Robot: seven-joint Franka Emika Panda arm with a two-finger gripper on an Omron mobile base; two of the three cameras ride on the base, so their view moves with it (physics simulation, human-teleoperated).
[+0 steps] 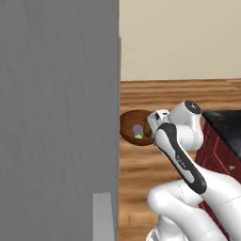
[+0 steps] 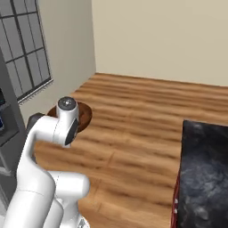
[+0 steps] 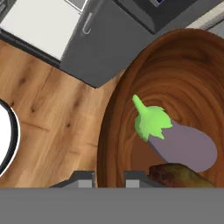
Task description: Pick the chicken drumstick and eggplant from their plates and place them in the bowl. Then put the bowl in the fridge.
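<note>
Wood-grained brown bowl (image 3: pixel 175 65), smooth matt eggplant (image 3: pixel 183 146), brushed grey fridge (image 1: pixel 56 117)

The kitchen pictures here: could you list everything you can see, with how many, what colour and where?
Round brown wooden bowl: one, brown, held up above the wood floor.
Purple eggplant with green cap: one, inside the bowl.
Reddish-brown chicken drumstick: one, in the bowl beside the eggplant.
Tall grey steel fridge: one, grey, at left.
Black counter: one, at right.
White robot arm: one.
Pincer: one, dark tips shut on the bowl's rim.
</note>
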